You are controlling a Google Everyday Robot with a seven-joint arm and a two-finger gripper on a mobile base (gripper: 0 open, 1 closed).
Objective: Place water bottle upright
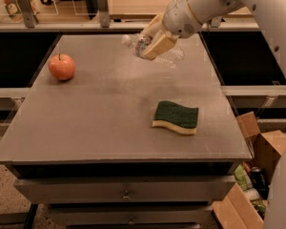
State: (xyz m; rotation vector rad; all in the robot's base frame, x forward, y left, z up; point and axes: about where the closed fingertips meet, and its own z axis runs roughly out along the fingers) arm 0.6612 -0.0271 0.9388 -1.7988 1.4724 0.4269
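Observation:
The water bottle [168, 56] is a small clear ribbed plastic bottle. It lies roughly level in the air above the far middle of the grey table [100, 123], its white cap end [127, 39] pointing left. My gripper [150, 42] hangs from the white arm [214, 1] coming in from the upper right. Its tan fingers [158, 45] are shut on the bottle near its neck. The label band is hidden behind the fingers.
A red apple [62, 67] sits at the far left of the table. A green and yellow sponge [176, 117] lies at the front right. Cardboard boxes [257, 166] with cans stand on the floor to the right. A counter runs behind the table.

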